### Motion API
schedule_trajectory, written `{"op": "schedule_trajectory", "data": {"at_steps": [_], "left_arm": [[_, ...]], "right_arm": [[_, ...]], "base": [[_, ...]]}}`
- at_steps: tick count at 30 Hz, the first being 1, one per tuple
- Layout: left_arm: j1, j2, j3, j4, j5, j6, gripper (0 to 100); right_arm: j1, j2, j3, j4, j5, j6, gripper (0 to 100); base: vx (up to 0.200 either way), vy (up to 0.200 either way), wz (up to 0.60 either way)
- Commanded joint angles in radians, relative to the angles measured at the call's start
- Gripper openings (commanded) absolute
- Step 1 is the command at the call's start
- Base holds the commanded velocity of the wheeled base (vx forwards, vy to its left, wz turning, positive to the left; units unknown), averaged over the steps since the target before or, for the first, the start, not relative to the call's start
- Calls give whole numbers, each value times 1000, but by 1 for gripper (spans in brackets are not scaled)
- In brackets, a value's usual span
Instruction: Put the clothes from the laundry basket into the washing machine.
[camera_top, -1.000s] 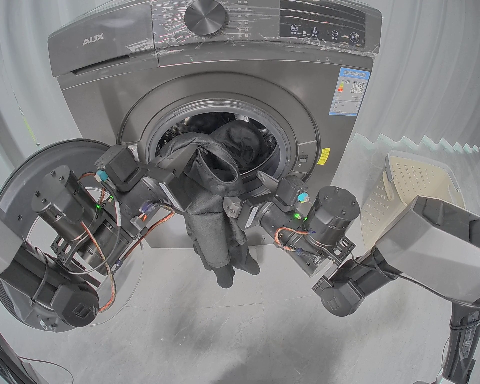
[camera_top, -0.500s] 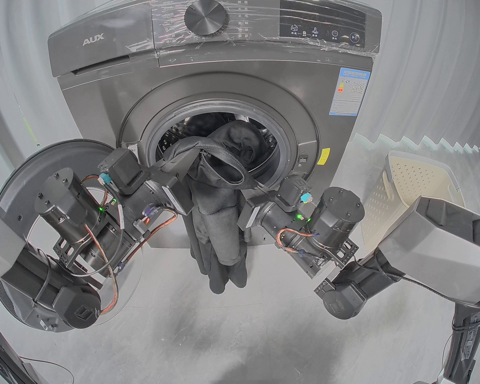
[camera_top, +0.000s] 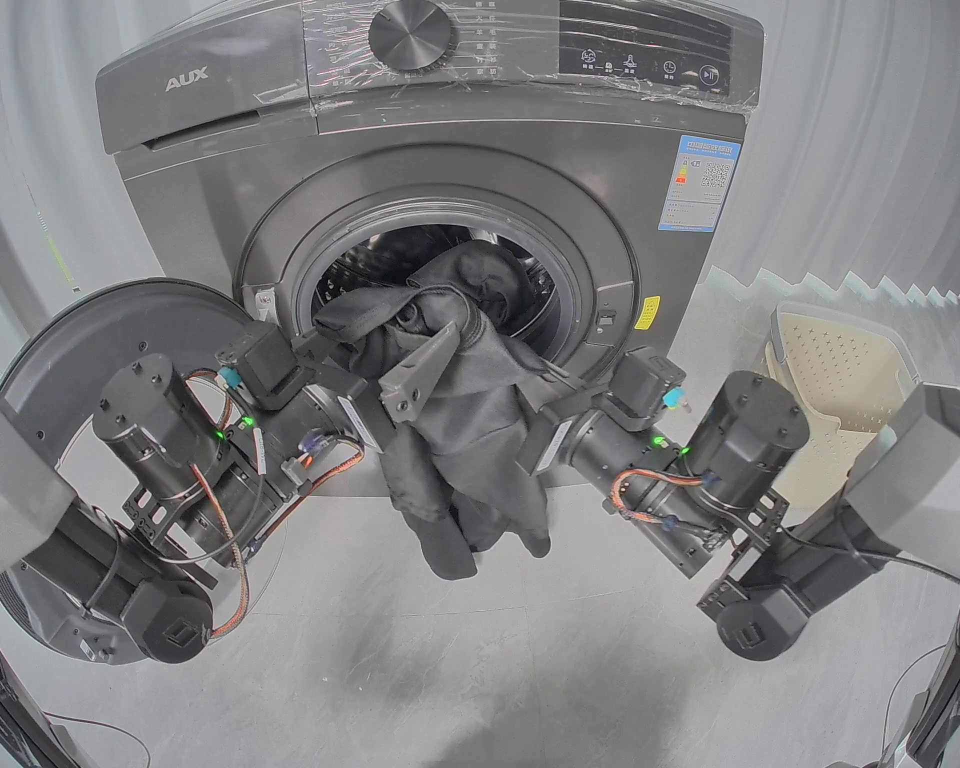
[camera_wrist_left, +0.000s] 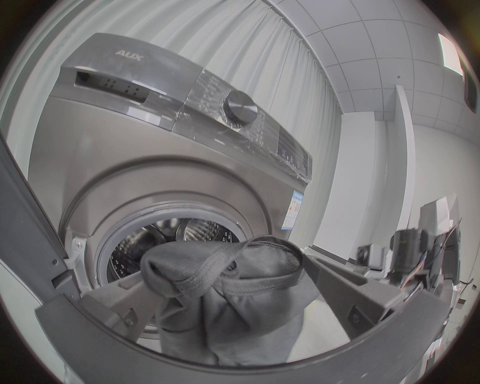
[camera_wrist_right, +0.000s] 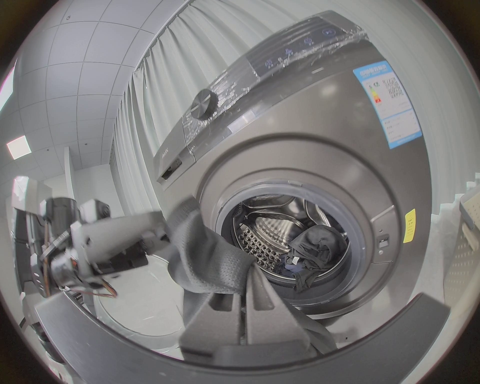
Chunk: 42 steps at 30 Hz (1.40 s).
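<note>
Matt cloth garment (camera_top: 480, 430); glossy metal washing machine (camera_top: 200, 200); perforated plastic laundry basket (camera_top: 850, 360).

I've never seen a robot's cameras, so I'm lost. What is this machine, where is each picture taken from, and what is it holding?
It is a two-armed robot loading a washing machine with its door open. The wide picture looks down from its head; the other two come from cameras on each wrist. The right pincer is clamped on a dark garment, which drapes across the open left pincer. More clothes lie in the drum, and a cream basket sits on its right.
</note>
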<state>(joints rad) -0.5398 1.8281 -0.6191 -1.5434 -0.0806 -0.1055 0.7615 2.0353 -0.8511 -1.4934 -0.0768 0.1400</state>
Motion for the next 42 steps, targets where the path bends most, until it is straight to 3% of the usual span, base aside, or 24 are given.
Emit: {"op": "schedule_trajectory", "data": {"at_steps": [1,8,20,26,34,42], "left_arm": [[4,53,9,-1,2,-2,100],[-5,68,29,-1,1,-3,100],[0,76,42,-1,2,1,100],[-2,97,73,-1,-1,18,100],[-9,148,162,-1,-18,84,100],[-26,264,116,-1,-18,92,100]], "right_arm": [[1,-136,102,1,2,4,0],[-1,-207,211,1,5,6,0],[-37,-244,214,15,0,4,0],[-74,-261,211,15,5,4,0],[-71,-285,216,15,25,4,0],[-67,-282,201,15,23,4,0]], "base": [[0,0,0],[0,0,0],[0,0,0],[0,0,0],[0,0,0],[0,0,0]]}}
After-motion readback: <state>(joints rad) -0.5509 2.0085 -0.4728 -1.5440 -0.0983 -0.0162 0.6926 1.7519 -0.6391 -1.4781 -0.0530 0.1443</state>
